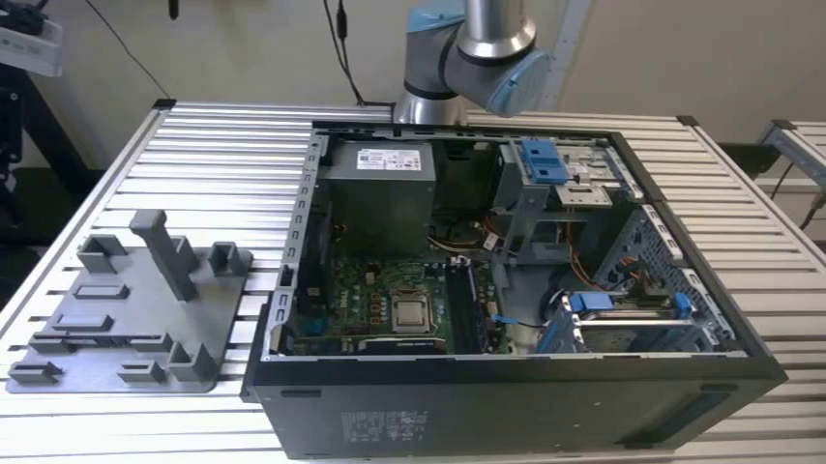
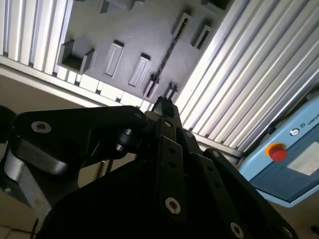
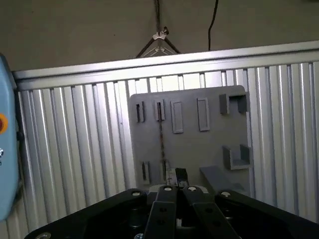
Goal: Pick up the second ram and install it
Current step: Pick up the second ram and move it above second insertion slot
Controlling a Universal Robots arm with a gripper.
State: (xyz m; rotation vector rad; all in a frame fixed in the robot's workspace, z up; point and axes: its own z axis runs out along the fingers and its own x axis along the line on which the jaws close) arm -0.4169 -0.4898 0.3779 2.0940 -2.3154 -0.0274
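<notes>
Gripper (image 3: 175, 175) is sitting closest to the lens in the first wrist view, its black fingers (image 3: 160, 216) pinched together on nothing, hanging well above the grey fixture tray (image 3: 209, 149). Going across the exterior view from its left: that tray is lying on the slatted aluminium table (image 1: 220, 164). The second ram (image 3: 160, 134) is standing on edge in it, showing in both wrist views as a thin dark line running between the slotted holders (image 3: 139, 112), apart from the gripper. Right of the tray, the open computer case (image 1: 516, 411) is lying on its side with the motherboard (image 1: 368, 290) and silver processor (image 1: 410, 312) facing up. My take on doing the pick well: I'm thinking the jaws want opening before any descent, then squaring across the stick's flat faces around mid-length. Coming straight down should keep it from twisting in its holders. What's bugging me: the ram is edge-on, so I'm not making out its label or chips, and its near end is getting lost right by the gripper in the first wrist view. The memory slots (image 1: 471, 307) beside the processor are looking too dark to tell what's seated in them. The arm (image 1: 471, 43) is getting cut off by the exterior view's top edge, so judging height is guesswork.
</notes>
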